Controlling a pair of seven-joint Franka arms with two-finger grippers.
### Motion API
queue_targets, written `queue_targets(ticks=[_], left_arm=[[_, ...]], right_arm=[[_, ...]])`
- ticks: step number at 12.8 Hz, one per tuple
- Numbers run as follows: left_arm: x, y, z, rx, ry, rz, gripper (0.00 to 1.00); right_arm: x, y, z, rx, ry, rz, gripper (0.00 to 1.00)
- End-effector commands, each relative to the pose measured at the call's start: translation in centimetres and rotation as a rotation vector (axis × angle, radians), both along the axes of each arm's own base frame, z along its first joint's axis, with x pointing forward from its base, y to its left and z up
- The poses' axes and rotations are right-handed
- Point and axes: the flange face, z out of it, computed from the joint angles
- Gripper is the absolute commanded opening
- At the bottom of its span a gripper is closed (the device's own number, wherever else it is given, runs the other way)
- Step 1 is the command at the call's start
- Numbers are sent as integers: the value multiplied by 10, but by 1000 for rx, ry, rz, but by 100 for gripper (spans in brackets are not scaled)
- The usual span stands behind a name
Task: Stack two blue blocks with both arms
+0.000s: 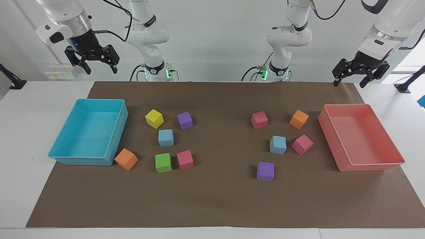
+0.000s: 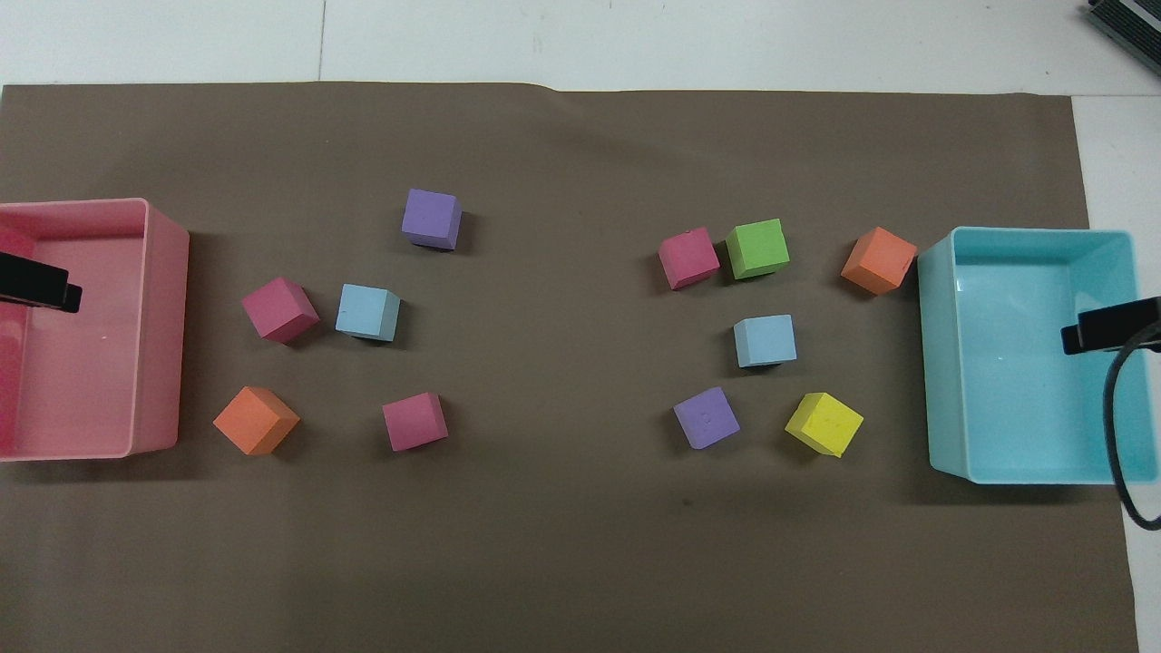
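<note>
Purple cube (image 1: 265, 171) at the table's (image 1: 20, 139) outer part, then the two blue blocks apart on the brown mat (image 1: 212, 205): one blue block (image 1: 278, 144) toward the left arm's end, just beside a pink cube (image 1: 302, 144); the other blue block (image 1: 165, 137) toward the right arm's end, between a yellow cube (image 1: 154, 118) and a green cube (image 1: 163, 162). Outward: pink tray (image 1: 391, 146) and turquoise tray (image 1: 113, 139) at the ends. Left tool (image 1: 351, 81) raised over the pink tray, right tool (image 1: 100, 70) raised over the turquoise tray, both with fingers apart, holding nothing.
</note>
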Motion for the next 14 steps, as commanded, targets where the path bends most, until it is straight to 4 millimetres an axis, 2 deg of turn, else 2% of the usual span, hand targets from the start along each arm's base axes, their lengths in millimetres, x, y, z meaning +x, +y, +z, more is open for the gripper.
queue_targets(ticks=[1, 14], left_arm=[[-6, 4, 4, 16, 9, 7, 100], [-6, 5, 4, 15, 9, 10, 100]], right_arm=[[-2, -6, 3, -19, -15, 11, 100], [-8, -5, 1, -18, -5, -19, 100]])
